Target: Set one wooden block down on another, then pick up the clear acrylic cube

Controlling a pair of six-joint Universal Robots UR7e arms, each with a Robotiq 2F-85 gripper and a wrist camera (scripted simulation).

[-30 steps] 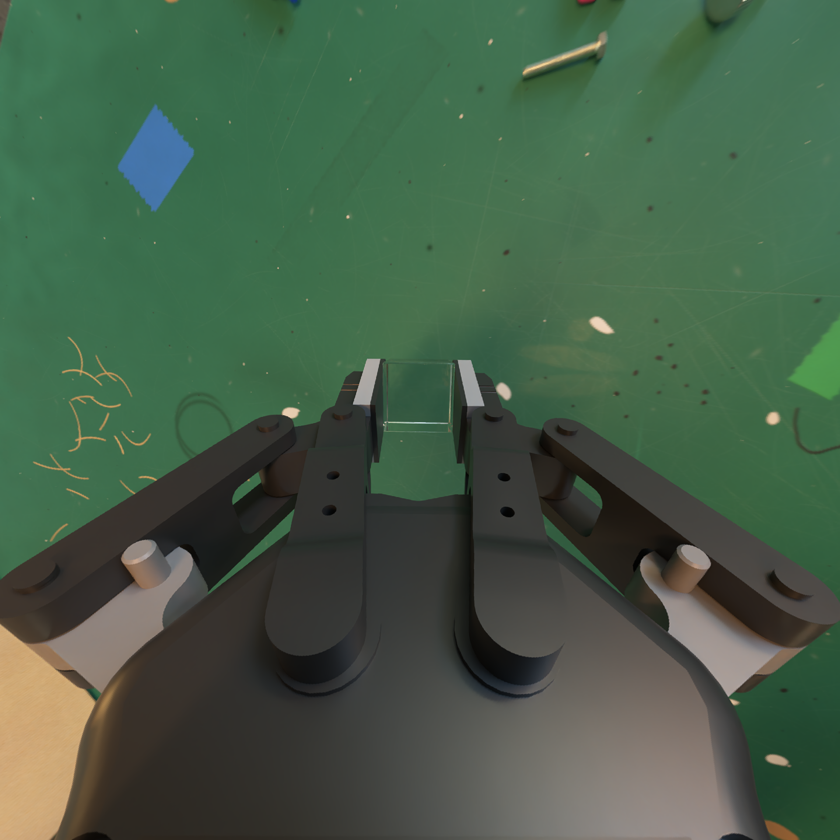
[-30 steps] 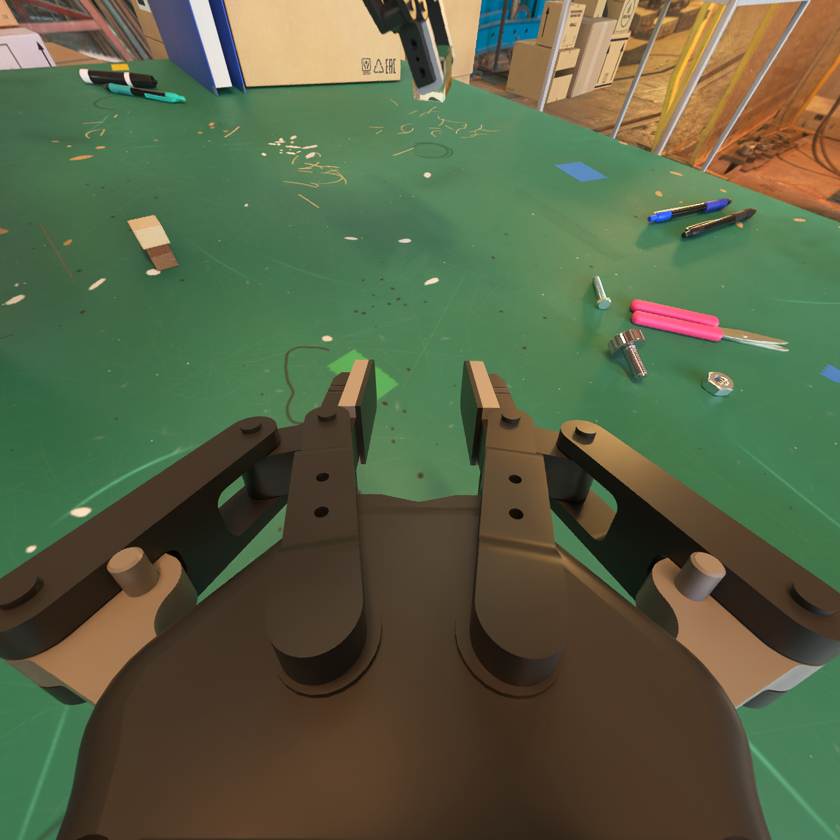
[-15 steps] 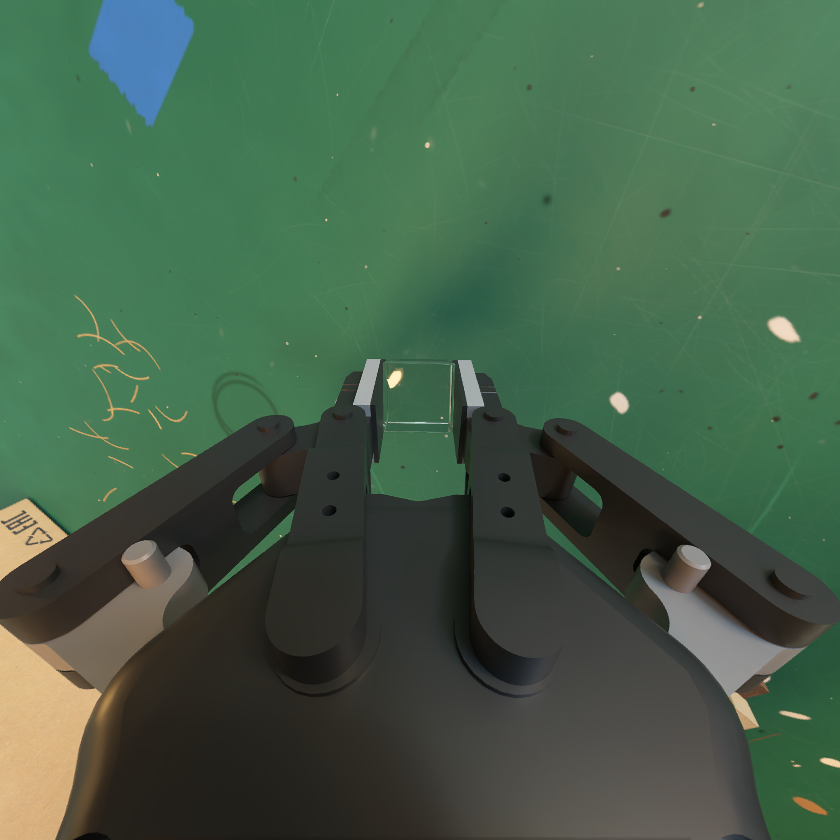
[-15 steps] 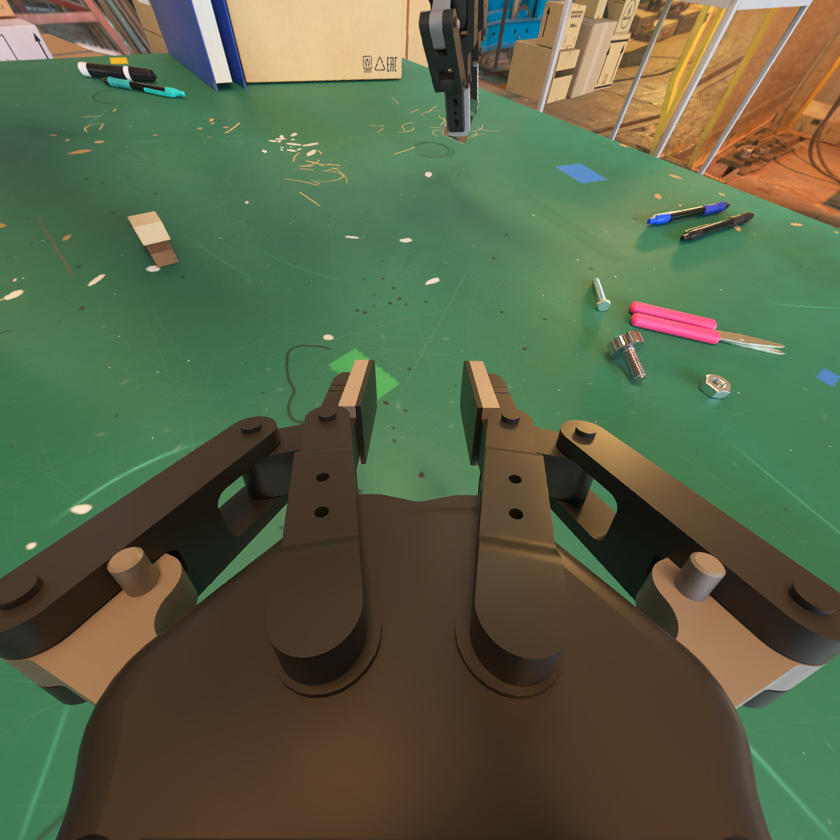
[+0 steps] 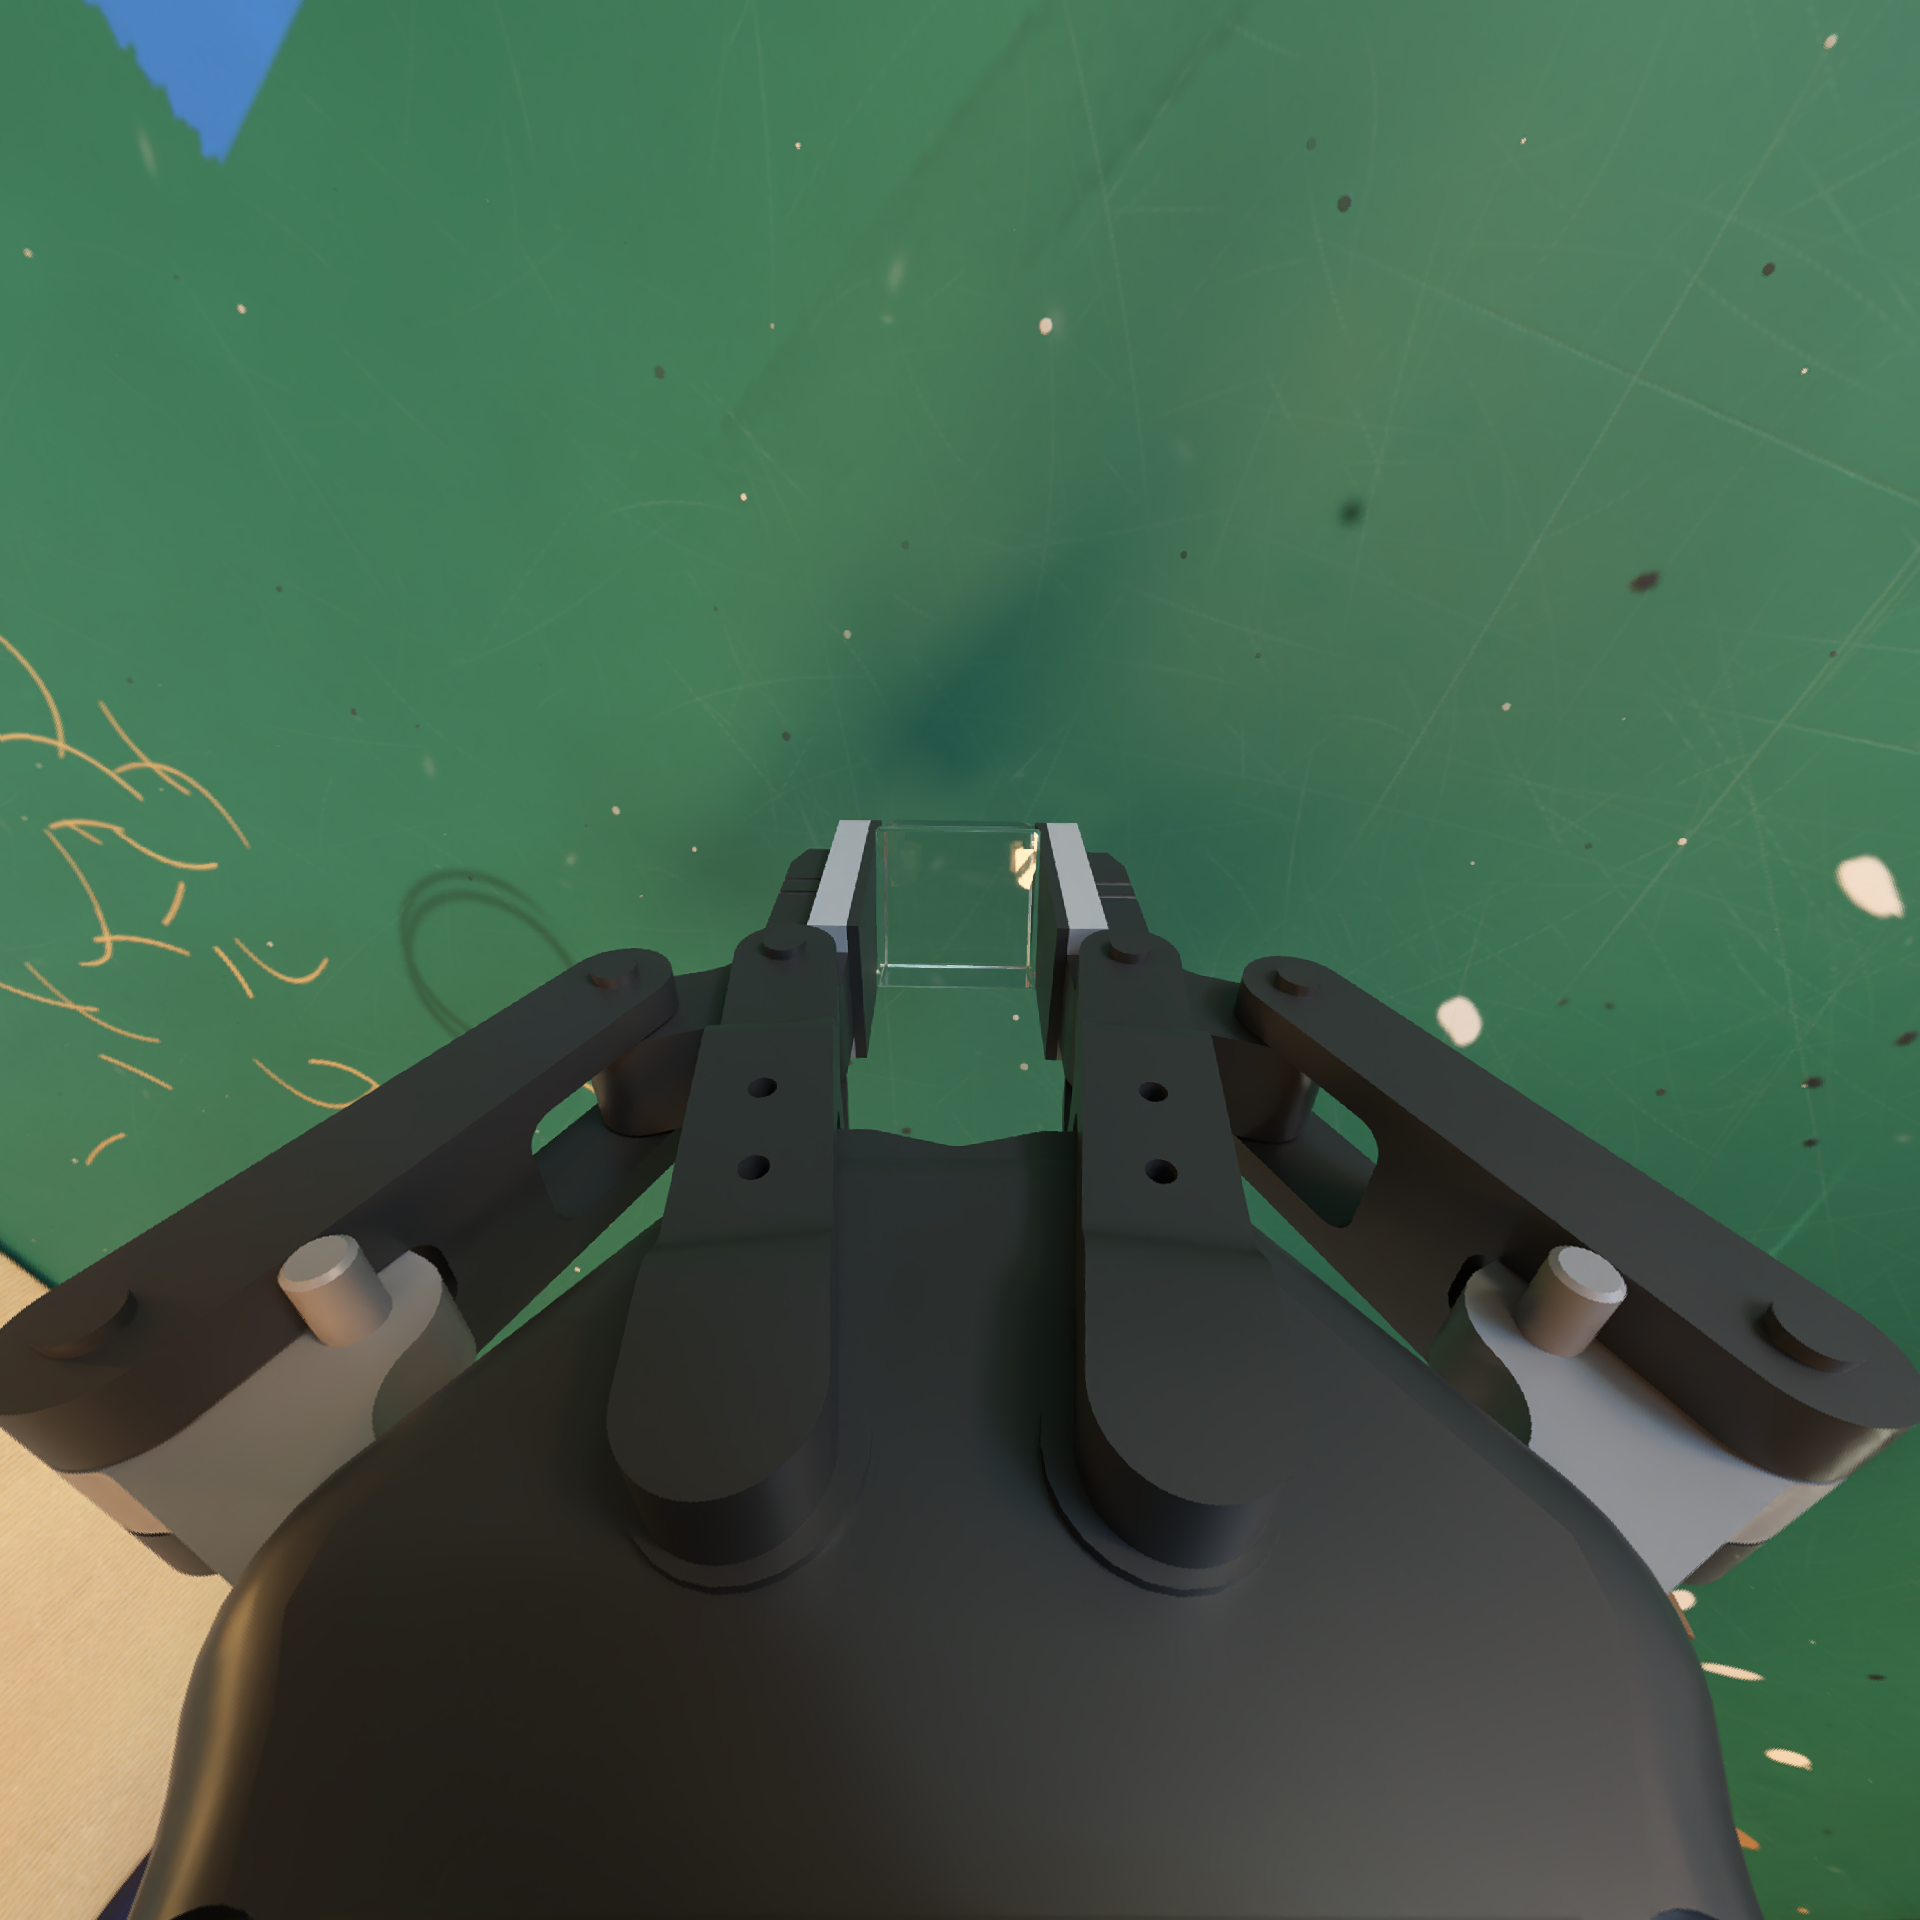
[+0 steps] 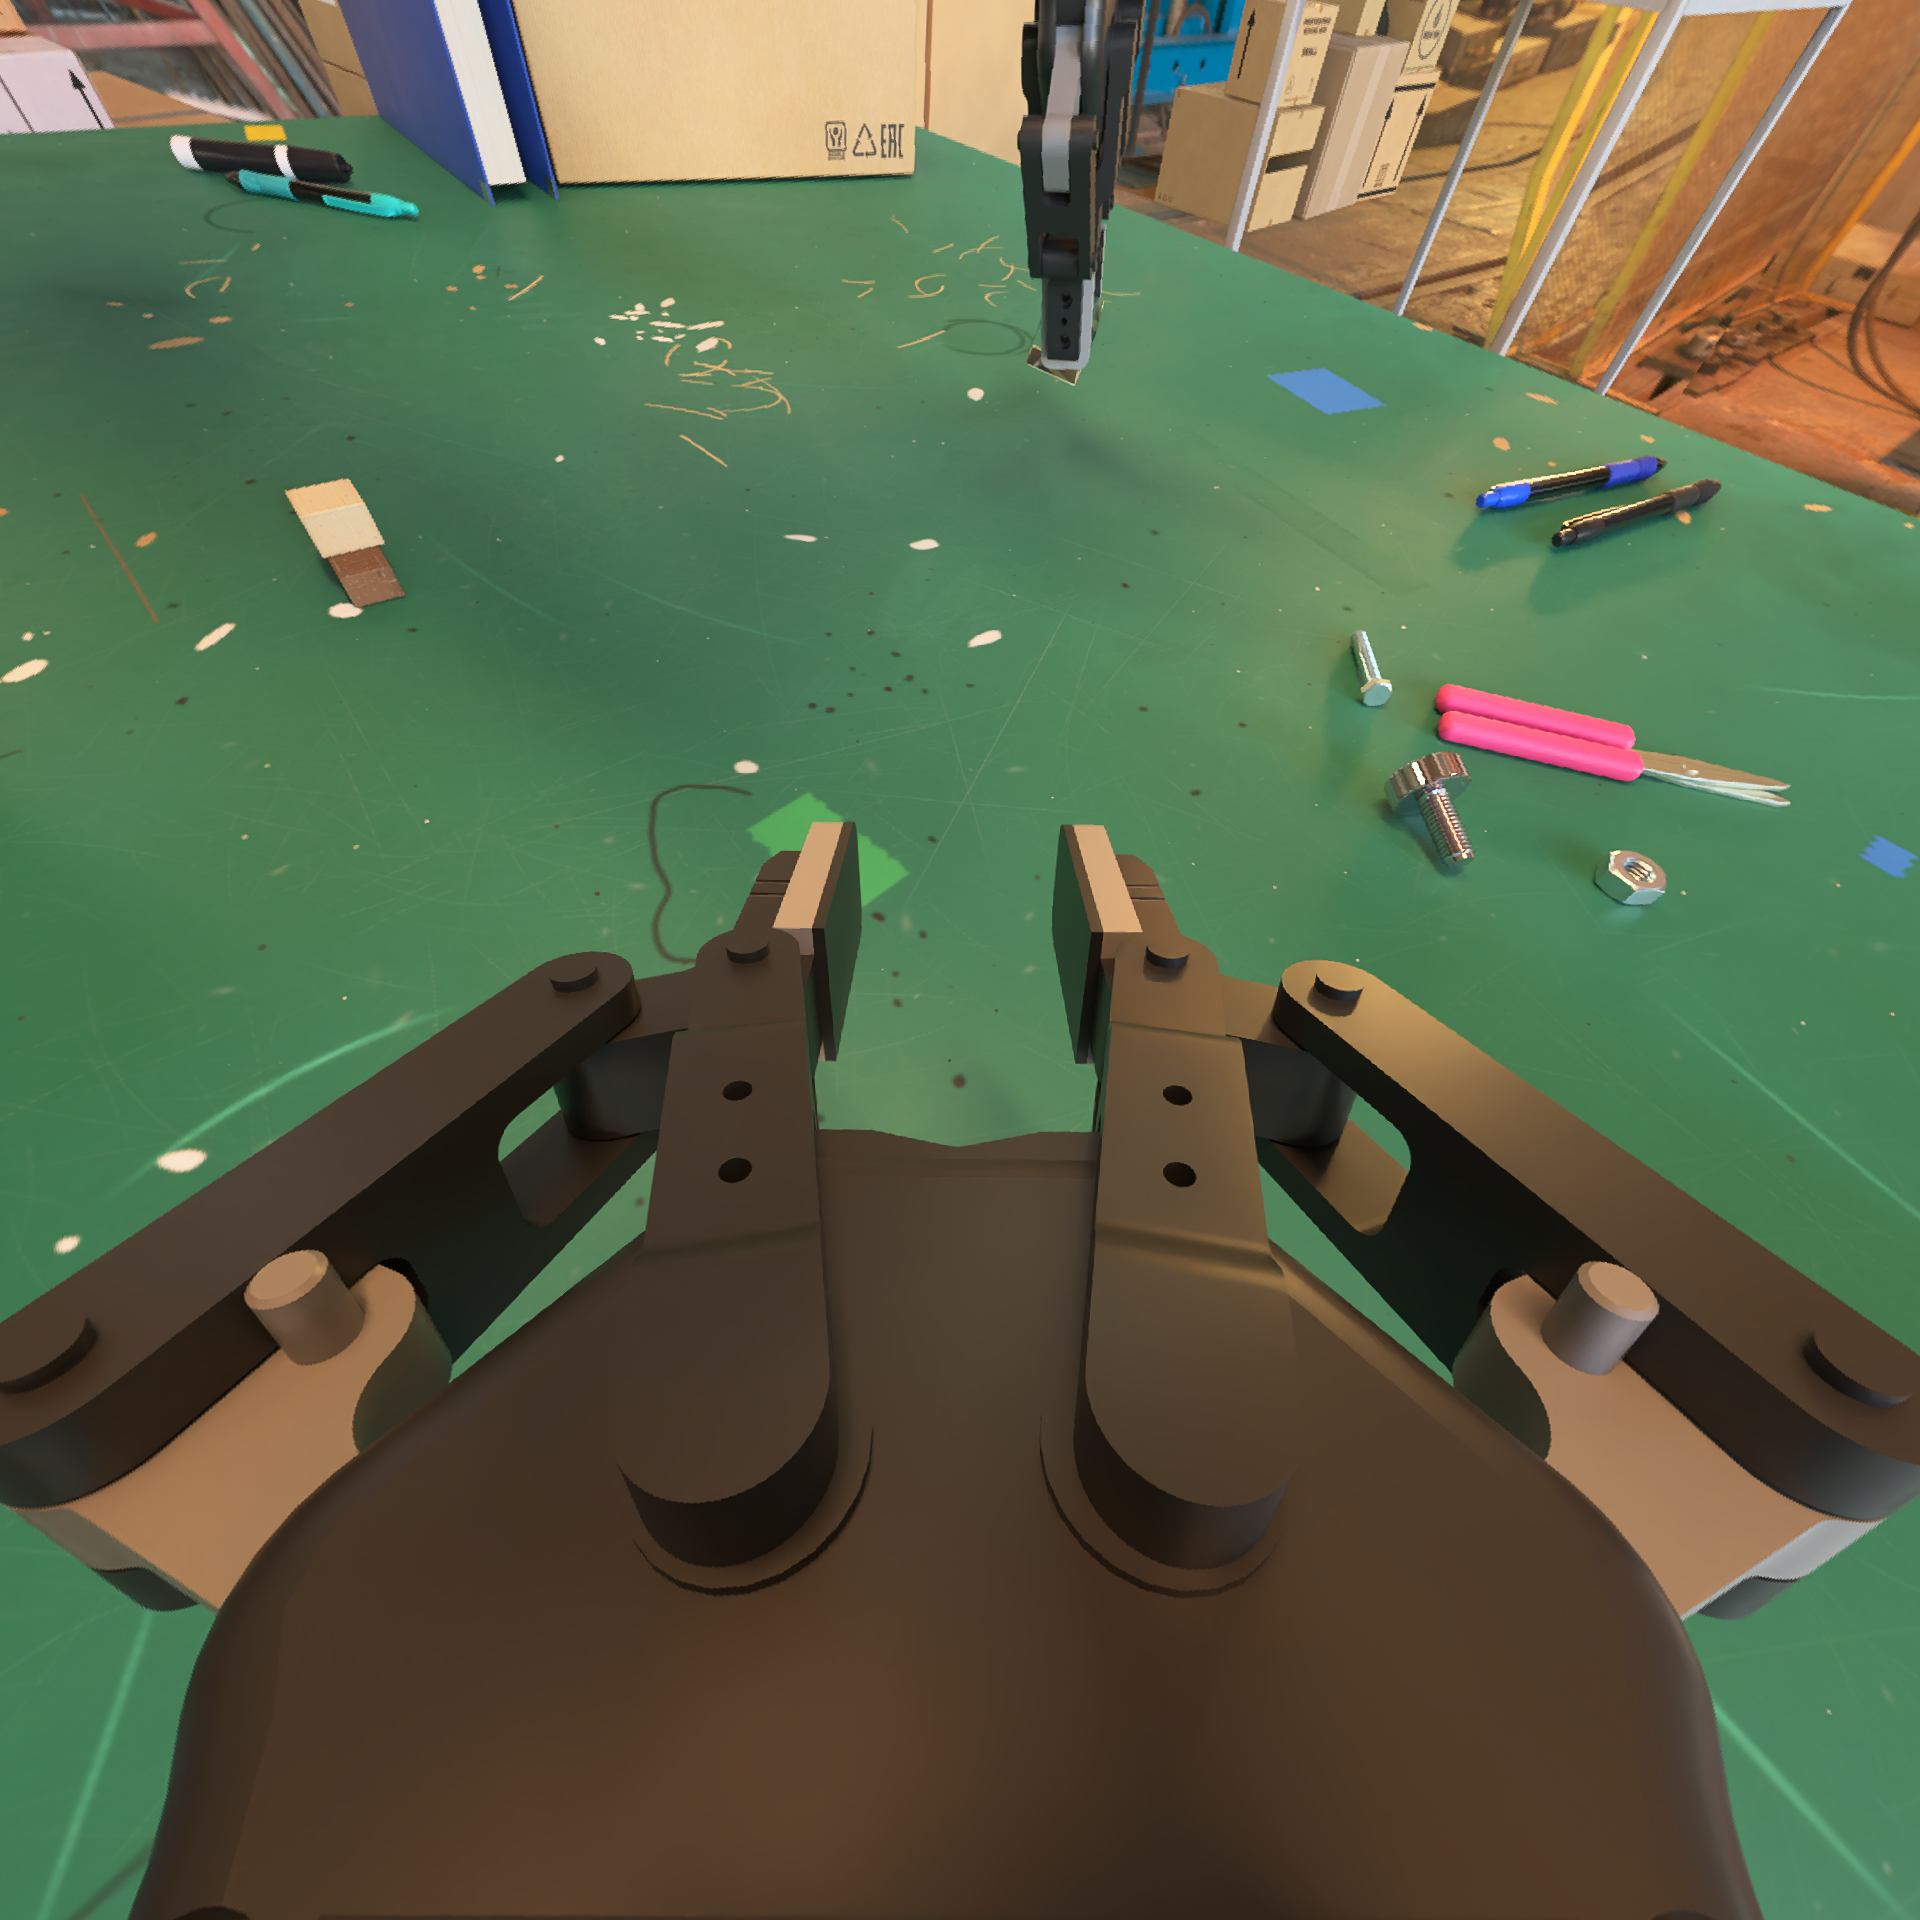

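Note:
My left gripper (image 5: 954,862) is shut on the clear acrylic cube (image 5: 954,909), held between both pads above the green mat; its dark shadow lies on the mat ahead. In the right wrist view the left gripper (image 6: 1065,353) hangs far off, close above the mat, with the cube at its tip. A light wooden block (image 6: 332,516) sits on a dark wooden block (image 6: 366,577) at the far left. My right gripper (image 6: 956,873) is open and empty, low over the mat near a green tape patch (image 6: 831,847).
A cardboard box (image 6: 717,83) and blue binder (image 6: 447,83) stand at the back with markers (image 6: 291,171). At right lie pens (image 6: 1600,494), pink scissors (image 6: 1558,732), bolts (image 6: 1434,805) and a nut (image 6: 1631,875). Blue tape (image 5: 197,62) lies ahead of the left gripper.
My left gripper has come down closer to the mat with the cube still held, its shadow now nearer. The right gripper has not moved.

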